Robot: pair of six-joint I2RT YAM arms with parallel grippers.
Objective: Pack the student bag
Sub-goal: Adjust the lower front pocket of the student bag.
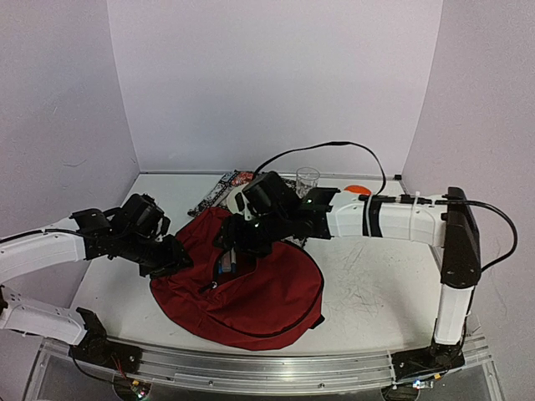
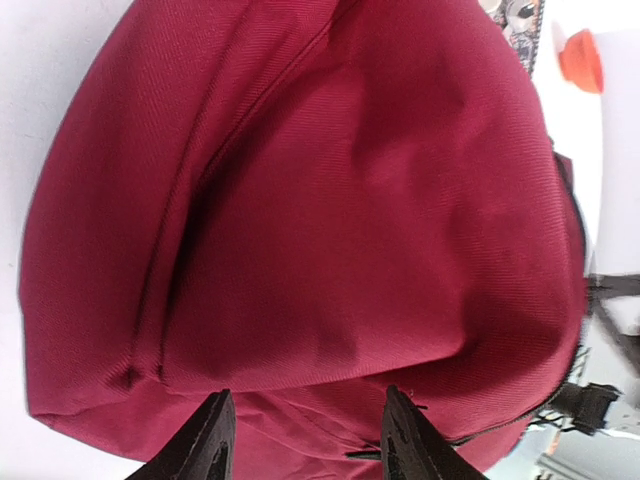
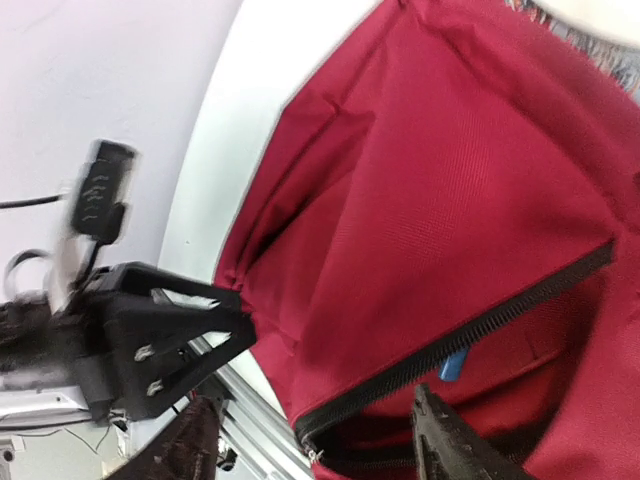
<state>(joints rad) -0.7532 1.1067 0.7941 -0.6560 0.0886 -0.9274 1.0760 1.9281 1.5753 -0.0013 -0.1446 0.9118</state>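
The student bag (image 1: 259, 301) is a floppy dark-red backpack lying flat near the table's front. It fills the left wrist view (image 2: 330, 200). Its black zipper (image 3: 480, 325) stands partly undone, and something blue (image 3: 452, 366) shows inside the gap. My left gripper (image 1: 175, 259) is at the bag's left edge, open, its fingertips (image 2: 405, 440) wide apart just above the red cloth with nothing pinched. In the right wrist view its black fingers (image 3: 200, 325) touch a fold of the bag. My right gripper (image 1: 238, 242) hangs open over the zipper opening, holding nothing.
Behind the bag lie a patterned flat item (image 1: 224, 189), a clear glass (image 1: 307, 180) and an orange object (image 1: 358, 190) near the back wall. The metal rail (image 1: 251, 368) runs along the table's front edge. Walls close in on three sides.
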